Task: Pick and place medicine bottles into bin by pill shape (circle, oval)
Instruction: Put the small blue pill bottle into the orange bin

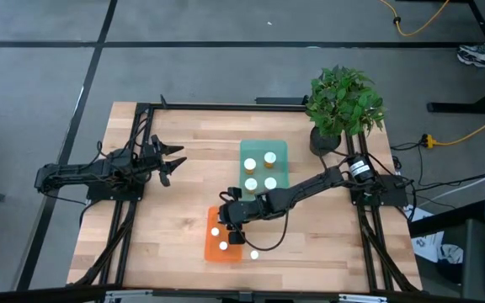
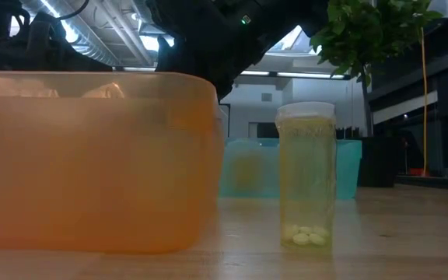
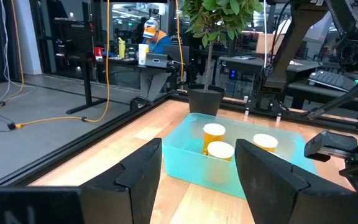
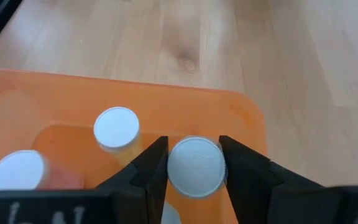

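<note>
Your wooden table carries two trays. In the teal bin stand four bottles, sorted by the look of it. In the orange bin stand two more, and the right gripper holds a capped bottle above it. One bottle waits beside it. Your left gripper idles with fingers spread.

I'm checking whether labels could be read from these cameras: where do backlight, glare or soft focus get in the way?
Low view: bright ceiling lights behind, so the orange bin looks hazy and the bottle backlit. Right wrist view: the bottle cap between the right tool fingers is slightly soft. High view: evenly lit.
</note>
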Controlling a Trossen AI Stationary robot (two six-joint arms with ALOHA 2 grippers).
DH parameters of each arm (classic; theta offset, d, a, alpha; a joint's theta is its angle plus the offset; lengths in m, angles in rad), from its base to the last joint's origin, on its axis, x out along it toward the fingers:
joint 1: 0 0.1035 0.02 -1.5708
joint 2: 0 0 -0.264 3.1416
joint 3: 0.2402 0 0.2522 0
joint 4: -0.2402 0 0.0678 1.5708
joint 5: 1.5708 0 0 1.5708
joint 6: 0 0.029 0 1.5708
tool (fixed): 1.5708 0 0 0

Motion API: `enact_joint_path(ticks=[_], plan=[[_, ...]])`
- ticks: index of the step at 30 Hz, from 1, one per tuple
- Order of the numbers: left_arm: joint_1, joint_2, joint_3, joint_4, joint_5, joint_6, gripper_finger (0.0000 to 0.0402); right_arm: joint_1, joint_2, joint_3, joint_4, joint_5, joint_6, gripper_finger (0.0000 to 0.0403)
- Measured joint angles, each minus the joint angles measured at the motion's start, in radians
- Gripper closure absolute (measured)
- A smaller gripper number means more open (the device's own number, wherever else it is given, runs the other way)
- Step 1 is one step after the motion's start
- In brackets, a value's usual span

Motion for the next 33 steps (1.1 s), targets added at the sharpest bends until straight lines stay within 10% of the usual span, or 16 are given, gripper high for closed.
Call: enact_joint_path(ticks=[33], plan=[[0.000, 0.000, 0.000, 0.000, 0.000, 0.000, 0.0206, -0.009, 0.005, 0.000, -0.003, 0.001, -0.127, 0.0260]])
